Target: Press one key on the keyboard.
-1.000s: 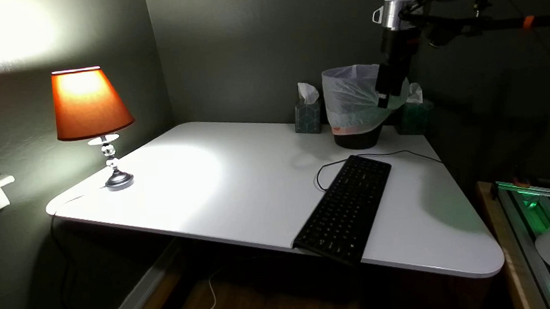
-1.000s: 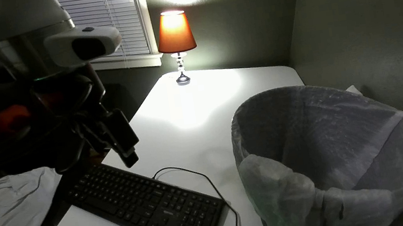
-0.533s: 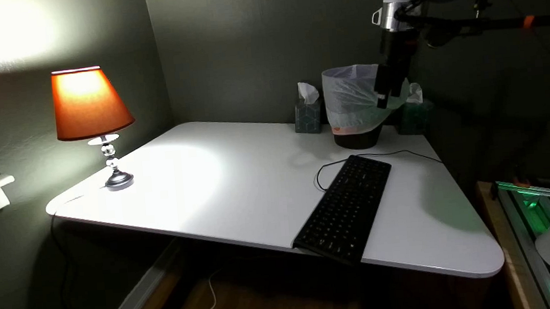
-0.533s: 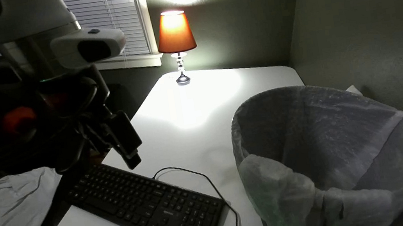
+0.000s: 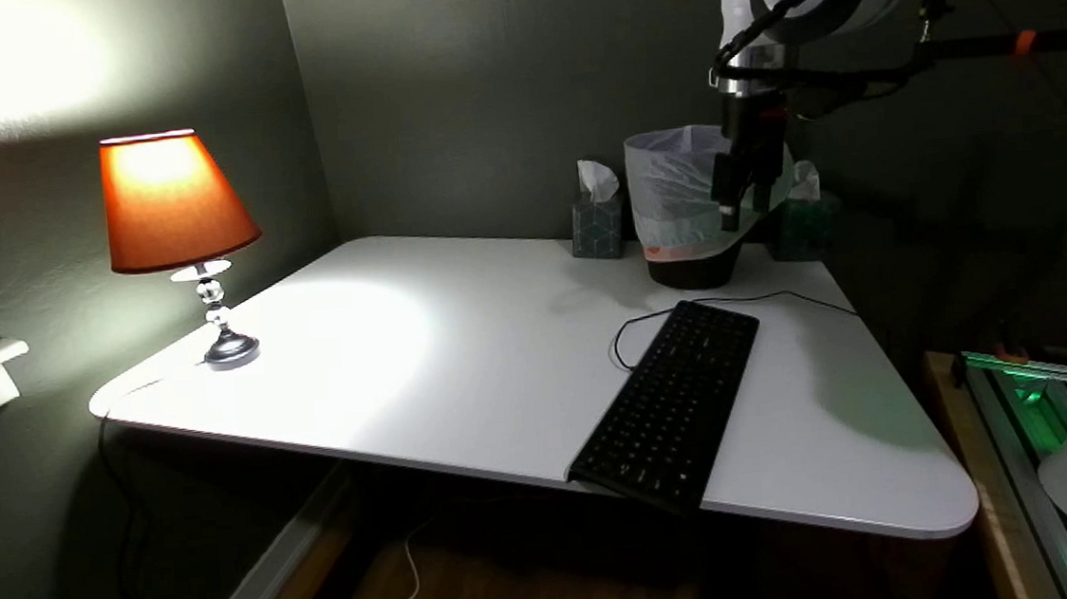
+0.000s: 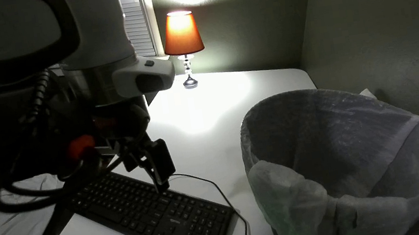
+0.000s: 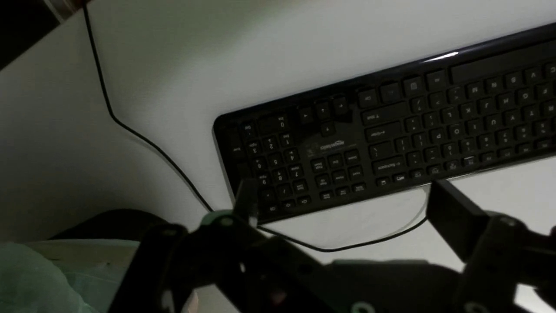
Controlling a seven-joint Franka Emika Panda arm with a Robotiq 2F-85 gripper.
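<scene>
My black gripper (image 7: 342, 191) hangs empty, jaws parted; the long black keyboard (image 7: 334, 141) at wrist-view one o'clock seems unpressed; lowering and pressing remain.

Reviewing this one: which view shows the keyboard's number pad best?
The wrist view: it looks down on the number pad, with several digits readable, though upside down; a gripper finger hides a bit of its edge. Both exterior views show the number pad uncovered, but at a slant, with digits much harder to make out.
</scene>
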